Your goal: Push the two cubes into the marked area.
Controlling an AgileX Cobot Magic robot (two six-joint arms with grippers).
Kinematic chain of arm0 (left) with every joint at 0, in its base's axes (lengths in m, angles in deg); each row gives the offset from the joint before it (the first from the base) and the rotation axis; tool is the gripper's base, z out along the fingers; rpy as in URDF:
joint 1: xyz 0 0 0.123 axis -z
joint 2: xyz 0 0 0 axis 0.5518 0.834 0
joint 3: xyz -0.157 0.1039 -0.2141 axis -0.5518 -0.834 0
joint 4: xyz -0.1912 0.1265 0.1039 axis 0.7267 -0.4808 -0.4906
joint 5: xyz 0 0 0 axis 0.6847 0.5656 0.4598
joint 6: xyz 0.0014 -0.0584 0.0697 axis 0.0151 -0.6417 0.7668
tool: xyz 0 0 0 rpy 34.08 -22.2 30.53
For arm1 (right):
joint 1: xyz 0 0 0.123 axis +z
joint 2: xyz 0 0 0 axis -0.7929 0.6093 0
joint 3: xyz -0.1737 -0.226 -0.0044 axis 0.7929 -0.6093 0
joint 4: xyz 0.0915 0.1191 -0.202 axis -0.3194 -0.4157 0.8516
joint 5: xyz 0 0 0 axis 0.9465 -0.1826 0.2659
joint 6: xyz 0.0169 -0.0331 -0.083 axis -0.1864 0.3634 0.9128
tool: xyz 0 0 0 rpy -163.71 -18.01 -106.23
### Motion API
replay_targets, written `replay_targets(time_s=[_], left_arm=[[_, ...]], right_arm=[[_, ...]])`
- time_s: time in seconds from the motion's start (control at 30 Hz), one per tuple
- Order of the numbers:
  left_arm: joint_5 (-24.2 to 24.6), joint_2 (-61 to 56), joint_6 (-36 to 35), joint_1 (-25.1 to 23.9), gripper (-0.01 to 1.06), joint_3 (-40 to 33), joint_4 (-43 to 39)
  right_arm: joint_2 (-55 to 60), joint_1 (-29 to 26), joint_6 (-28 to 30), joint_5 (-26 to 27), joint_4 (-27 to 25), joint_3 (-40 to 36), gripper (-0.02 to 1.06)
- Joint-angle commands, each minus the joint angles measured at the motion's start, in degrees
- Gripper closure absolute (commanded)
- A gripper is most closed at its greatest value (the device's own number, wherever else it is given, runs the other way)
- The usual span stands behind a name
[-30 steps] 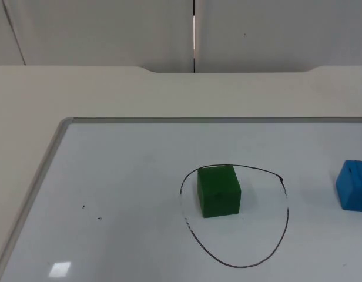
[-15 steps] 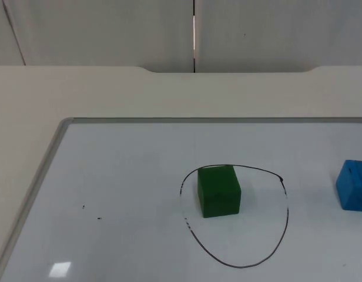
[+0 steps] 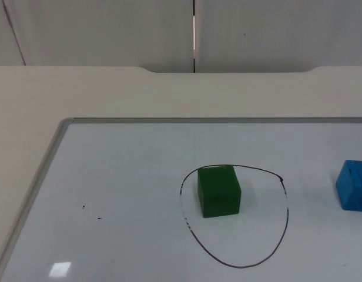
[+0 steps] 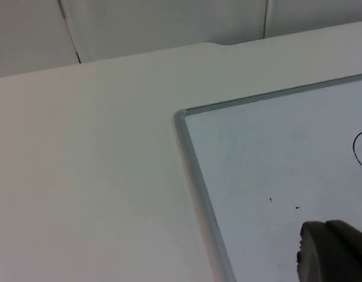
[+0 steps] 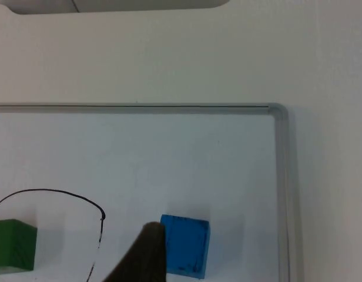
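Observation:
A green cube (image 3: pixel 219 191) (image 5: pixel 13 244) sits inside the black hand-drawn oval (image 3: pixel 287 217) (image 5: pixel 57 192), against its upper left line. A blue cube (image 3: pixel 354 185) (image 5: pixel 185 244) rests on the whiteboard to the right of the oval, outside it. My right gripper (image 5: pixel 143 258) hovers high above the table; it does not touch the blue cube. My left gripper (image 4: pixel 334 252) is over the whiteboard's left part, near its frame and far from both cubes.
The whiteboard (image 3: pixel 128 176) lies flat on the table, with a raised grey frame (image 3: pixel 49 158) (image 4: pixel 195 176) (image 5: pixel 284 176). Two small black specks (image 3: pixel 99 218) mark its left part. The grey partition wall (image 3: pixel 110 29) closes off the back.

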Motion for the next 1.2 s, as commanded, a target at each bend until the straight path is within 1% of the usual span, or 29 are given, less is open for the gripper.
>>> replay_targets(time_s=[0.0, 0.03, 0.3, 0.5, 0.57, 0.6, 0.63, 0.8, 0.83, 0.9, 0.93, 0.97, 1.0, 1.03, 1.07, 1.1, 1.17], left_arm=[[1.5, -0.6, -0.6, -0.2, 1.05, 0.1, -0.6], [2.6, -0.6, -0.8, -0.2, 1.05, -0.1, -0.9], [2.8, -0.6, 0.0, -0.2, 1.05, -1.2, 0.4], [2.8, -0.6, 0.0, -0.2, 1.05, -1.2, 0.4], [2.8, -0.6, 0.2, -0.2, 1.05, -1.2, 0.6], [2.8, -0.6, 0.6, -0.2, 1.05, -1.2, 0.7], [2.8, -0.6, 0.6, -0.2, 1.05, -1.2, 0.7], [2.8, -0.6, 0.6, -0.2, 1.05, -1.2, 0.8], [2.8, -0.6, 0.6, -0.2, 1.05, -1.2, 0.8], [2.8, -0.6, 0.6, -0.2, 1.05, -1.2, 0.8], [2.8, -0.6, 0.6, -0.2, 1.05, -1.2, 0.8], [2.8, -0.6, 0.6, -0.2, 1.05, -1.2, 0.8], [2.8, -0.6, 0.6, -0.2, 1.05, -1.2, 0.8], [2.8, -0.6, 0.6, -0.2, 1.05, -1.2, 0.8], [2.8, -0.6, 0.6, -0.2, 1.05, -1.2, 0.8], [2.8, -0.6, 0.6, -0.2, 1.05, -1.2, 0.8], [2.8, -0.6, 0.6, -0.2, 1.05, -1.2, 0.8]], right_arm=[[-0.1, -0.2, 0.4, 0.4, 0.2, -0.1, 0.00], [-0.1, -0.2, 0.4, 0.4, 0.3, -0.3, 0.00], [2.5, -0.2, -0.5, -0.2, -0.3, -1.2, 0.00], [6.3, -0.2, -0.6, -1.2, 0.1, -1.2, 0.08], [8.3, -0.2, -0.6, -1.2, 0.3, -1.2, 0.12], [9.8, -0.2, -0.6, -1.2, 0.3, -1.2, 0.17], [9.8, -0.2, -0.6, -1.2, 0.3, -1.2, 0.17], [16.8, -0.2, -1.7, 0.5, 0.3, -1.2, 0.42], [16.8, -0.2, -1.7, 0.5, 0.3, -1.2, 0.42], [19.6, -0.2, -1.7, 1.7, 0.3, -1.2, 0.54], [20.3, -0.2, -1.7, 2.1, 0.3, -1.2, 0.57], [22.5, -0.2, -1.7, 3.5, 0.3, -1.2, 0.68], [24.0, -0.2, -1.7, 4.8, 0.3, -1.2, 0.76], [24.0, -0.2, -1.7, 4.8, 0.3, -1.2, 0.76], [25.2, -0.2, -1.5, 6.1, 0.3, -1.2, 0.82], [26.0, -0.2, -1.3, 6.7, 0.3, -1.2, 0.86], [29.1, -0.2, -1.3, 9.0, 0.4, -1.2, 1.00]])
